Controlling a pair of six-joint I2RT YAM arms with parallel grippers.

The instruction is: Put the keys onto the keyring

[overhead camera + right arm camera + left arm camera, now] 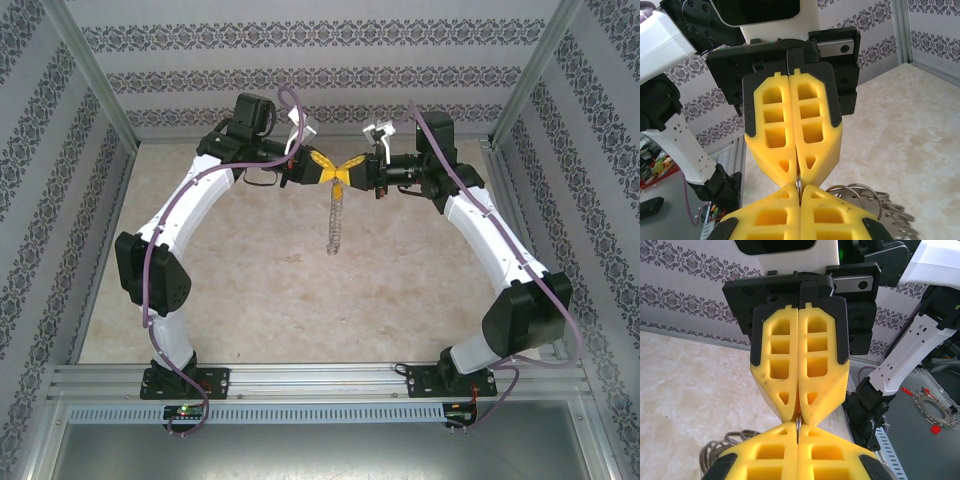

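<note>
Above mid-table, I have the left gripper (pixel 328 171) and right gripper (pixel 349 171) clamped shut, tip to tip, on the keyring (pixel 335 220) — ring secured, threading judged not yet done.

Thin silvery keyring (pixel 334 222), key-fringed, upright and edge-on, in mid-air.

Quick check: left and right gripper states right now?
Left gripper: closed, pinching the keyring wire.
Right gripper: closed on the same keyring wire, tip to tip with the left.

Pale marbled tabletop (pixel 260 300), patterned walls (pixel 320 60) on three sides, aluminium rail (pixel 320 378) along its near edge.
</note>
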